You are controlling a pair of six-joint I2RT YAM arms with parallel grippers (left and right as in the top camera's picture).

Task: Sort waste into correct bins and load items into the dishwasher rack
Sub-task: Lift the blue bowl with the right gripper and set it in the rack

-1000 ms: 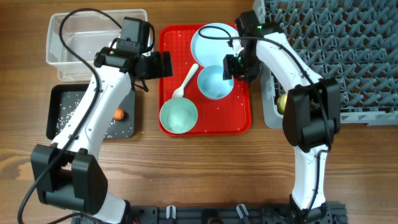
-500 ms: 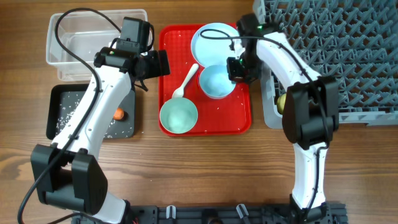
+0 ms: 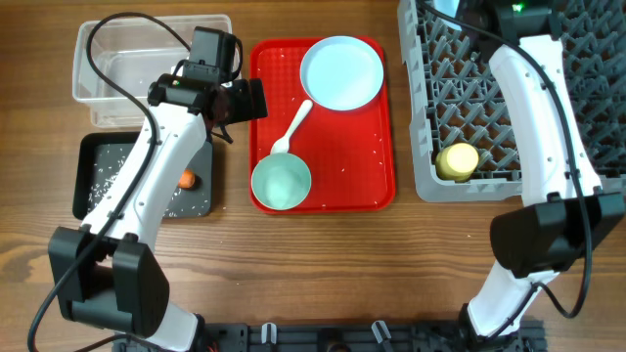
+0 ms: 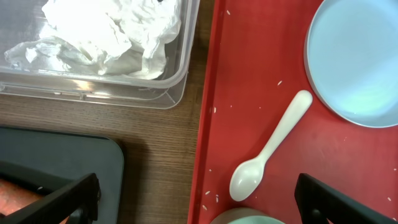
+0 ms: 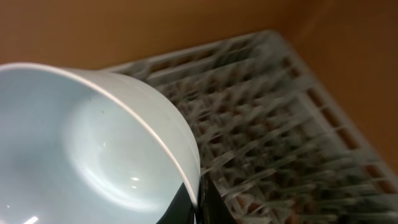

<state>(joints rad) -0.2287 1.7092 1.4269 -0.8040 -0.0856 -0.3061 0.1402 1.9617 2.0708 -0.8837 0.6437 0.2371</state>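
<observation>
My right gripper is shut on the rim of the pale blue-white bowl and holds it tilted above the grey dishwasher rack, at the top edge of the overhead view. A yellow cup lies in the rack. My left gripper is open and empty over the left edge of the red tray. On that tray are the pale blue plate, the white spoon and the mint green bowl, with a few rice grains.
The clear tub at the back left holds crumpled napkins. The black tray in front of it holds rice grains and an orange carrot. Bare wooden table lies along the front.
My right gripper has lifted the pale blue-white bowl off the red tray and carried it back and right, over the rack. The left arm has not moved.
</observation>
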